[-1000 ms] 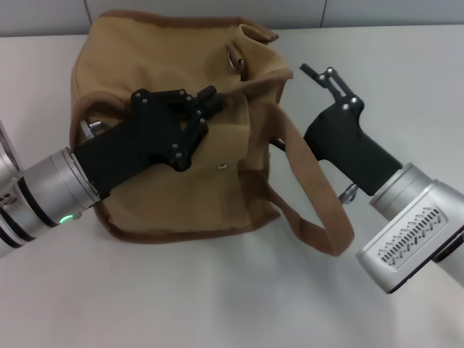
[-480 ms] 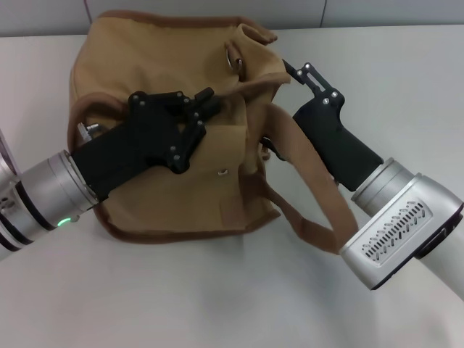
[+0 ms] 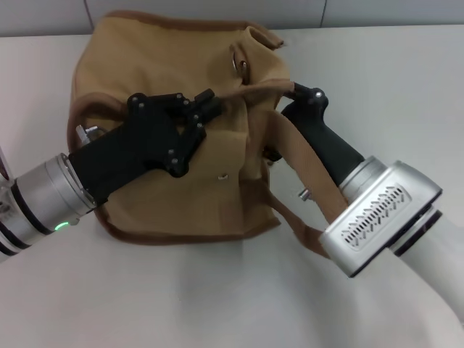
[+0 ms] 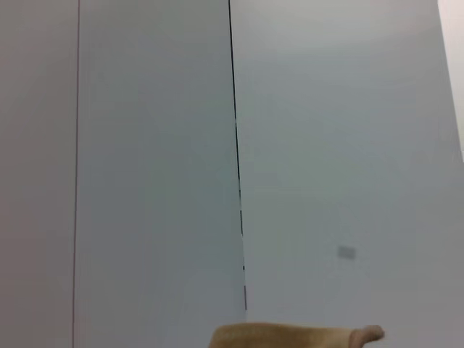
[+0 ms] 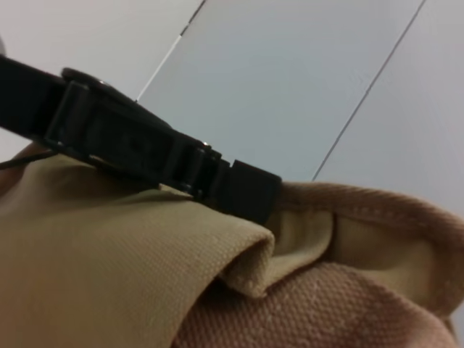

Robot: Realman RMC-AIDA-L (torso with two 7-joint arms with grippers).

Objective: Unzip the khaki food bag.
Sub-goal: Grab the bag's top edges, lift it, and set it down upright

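Note:
The khaki food bag [image 3: 159, 58] lies on the white table, with brown trim and a small silver snap [image 3: 223, 169] on its front. My left gripper [image 3: 204, 107] lies across the bag's top, shut on its fabric. My right gripper [image 3: 296, 93] reaches in from the right, its tip pushed against the bag's upper right edge under a fold of fabric, just below a metal ring [image 3: 240, 62]. One looped handle [image 3: 308, 181] drapes over the right arm. The right wrist view shows the bag's fabric [image 5: 109, 275] close up, with the left gripper's black fingers [image 5: 145, 152] across it. The zipper pull is hidden.
The white table [image 3: 391, 80] extends around the bag, with a grey wall behind. The left wrist view shows mostly that wall [image 4: 326, 145] and a sliver of the bag [image 4: 290, 337].
My right gripper has moved left and forward until it meets the bag's upper right edge, sliding under the handle. The bag has shifted slightly. The left gripper has stayed on the bag.

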